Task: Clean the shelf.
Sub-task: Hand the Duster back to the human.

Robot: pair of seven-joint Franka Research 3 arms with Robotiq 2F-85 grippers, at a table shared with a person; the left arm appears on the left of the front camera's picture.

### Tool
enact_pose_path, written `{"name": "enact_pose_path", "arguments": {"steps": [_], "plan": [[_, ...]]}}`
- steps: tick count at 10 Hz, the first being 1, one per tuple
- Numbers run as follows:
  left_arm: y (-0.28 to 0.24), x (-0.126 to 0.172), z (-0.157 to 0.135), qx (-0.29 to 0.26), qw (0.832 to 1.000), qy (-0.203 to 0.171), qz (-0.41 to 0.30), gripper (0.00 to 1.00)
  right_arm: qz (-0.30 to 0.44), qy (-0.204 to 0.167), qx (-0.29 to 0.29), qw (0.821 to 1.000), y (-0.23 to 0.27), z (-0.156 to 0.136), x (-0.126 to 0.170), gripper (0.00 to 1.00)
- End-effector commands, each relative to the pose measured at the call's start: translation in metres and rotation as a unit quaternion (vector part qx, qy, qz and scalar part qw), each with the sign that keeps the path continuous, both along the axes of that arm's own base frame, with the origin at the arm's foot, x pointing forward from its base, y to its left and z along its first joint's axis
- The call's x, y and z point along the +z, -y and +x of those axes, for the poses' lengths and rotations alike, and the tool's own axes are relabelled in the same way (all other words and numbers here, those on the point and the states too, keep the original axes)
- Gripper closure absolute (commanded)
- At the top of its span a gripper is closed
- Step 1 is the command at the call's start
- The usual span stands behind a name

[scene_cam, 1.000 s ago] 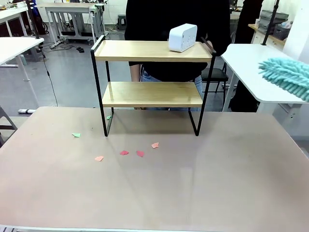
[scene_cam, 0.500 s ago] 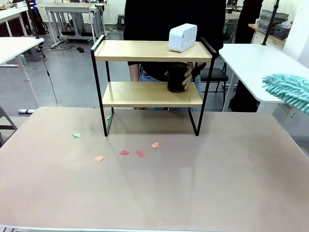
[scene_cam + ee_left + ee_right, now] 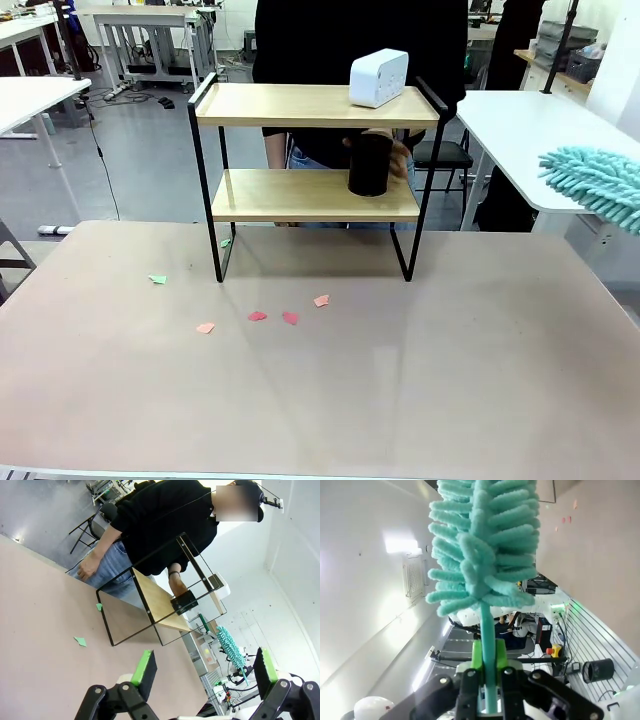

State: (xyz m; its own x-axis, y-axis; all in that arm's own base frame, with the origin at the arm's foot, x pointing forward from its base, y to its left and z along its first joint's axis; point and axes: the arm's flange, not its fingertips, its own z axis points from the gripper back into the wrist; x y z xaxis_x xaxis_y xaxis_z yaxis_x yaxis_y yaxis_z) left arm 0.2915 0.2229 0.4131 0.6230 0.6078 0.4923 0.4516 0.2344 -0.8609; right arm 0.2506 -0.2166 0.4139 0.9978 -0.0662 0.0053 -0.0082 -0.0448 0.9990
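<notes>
Black cup [image 3: 369, 165] newly on shelf [image 3: 290, 105] lower board, left of duster [image 3: 485, 540]; right gripper [image 3: 487, 656] grips duster, left gripper [image 3: 205, 666] open; obstacle.

White tables [image 3: 520, 125] (one each side) flank the grey floor [image 3: 140, 170].

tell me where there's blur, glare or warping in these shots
Front view: the person's hand behind the black cylinder is motion-blurred, the shelf sharp, with a faint reflection on the table. Left wrist view: tilted and wide-angle, background washed out at right. Right wrist view: the teal duster is sharp, with a glaring light patch beside it.
</notes>
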Motion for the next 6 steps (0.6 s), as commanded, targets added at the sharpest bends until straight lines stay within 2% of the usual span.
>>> {"name": "enact_pose_path", "arguments": {"steps": [1,6], "plan": [[0.0055,-0.0012,-0.0048,-0.003,1.000,0.010,0.004,0.00,0.012,0.011,-0.002,1.000,0.0042,-0.0010,0.0065,0.95],[0.0055,-0.0012,-0.0048,-0.003,1.000,0.010,0.004,0.00,0.012,0.011,-0.002,1.000,0.0042,-0.0010,0.0065,0.95]]}}
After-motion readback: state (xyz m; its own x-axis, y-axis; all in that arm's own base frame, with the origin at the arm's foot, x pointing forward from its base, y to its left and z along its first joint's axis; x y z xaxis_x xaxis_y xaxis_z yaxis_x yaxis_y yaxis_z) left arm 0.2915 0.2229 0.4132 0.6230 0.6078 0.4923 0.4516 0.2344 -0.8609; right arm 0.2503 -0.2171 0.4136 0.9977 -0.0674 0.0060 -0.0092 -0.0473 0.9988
